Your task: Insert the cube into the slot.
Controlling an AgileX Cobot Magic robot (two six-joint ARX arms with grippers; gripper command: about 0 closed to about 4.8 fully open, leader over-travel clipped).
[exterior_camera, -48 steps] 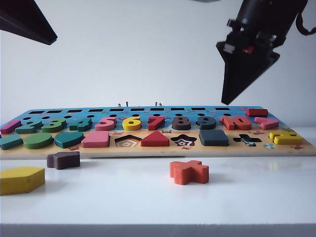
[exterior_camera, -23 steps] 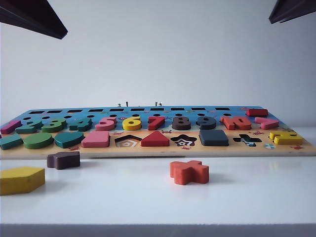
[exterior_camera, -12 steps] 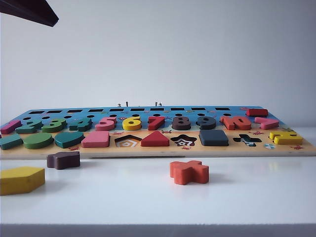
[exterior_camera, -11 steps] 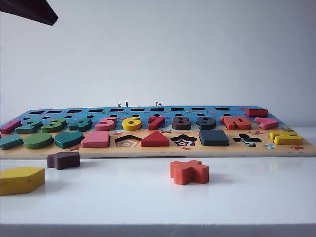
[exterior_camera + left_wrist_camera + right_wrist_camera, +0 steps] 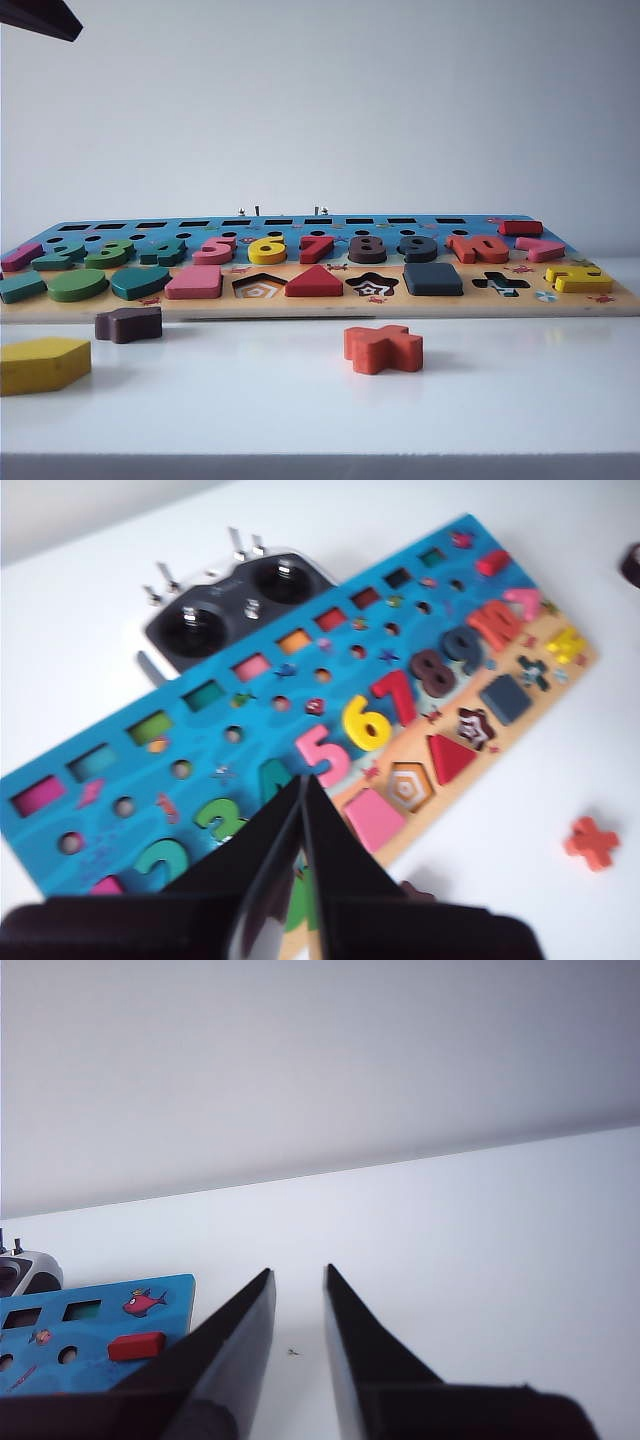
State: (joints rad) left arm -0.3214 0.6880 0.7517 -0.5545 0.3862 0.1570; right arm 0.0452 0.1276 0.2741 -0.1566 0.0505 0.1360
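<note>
My left gripper (image 5: 303, 785) hangs high over the near left part of the puzzle board (image 5: 300, 222), fingers pressed together with nothing between them; from the front only a dark tip of it shows at the top left corner. My right gripper (image 5: 298, 1278) is out of the front view; its own camera shows it raised, looking across the board's far right corner, fingers a narrow gap apart and empty.

The cube (image 5: 432, 278) already lies flat in its slot in the board's front row, towards the right end, between the star recess (image 5: 371, 285) and the cross recess (image 5: 500, 283). On the table, near the board's front edge, lie an orange cross (image 5: 383, 348), a brown wavy block (image 5: 128, 323) and a yellow pentagon (image 5: 44, 364).
</note>
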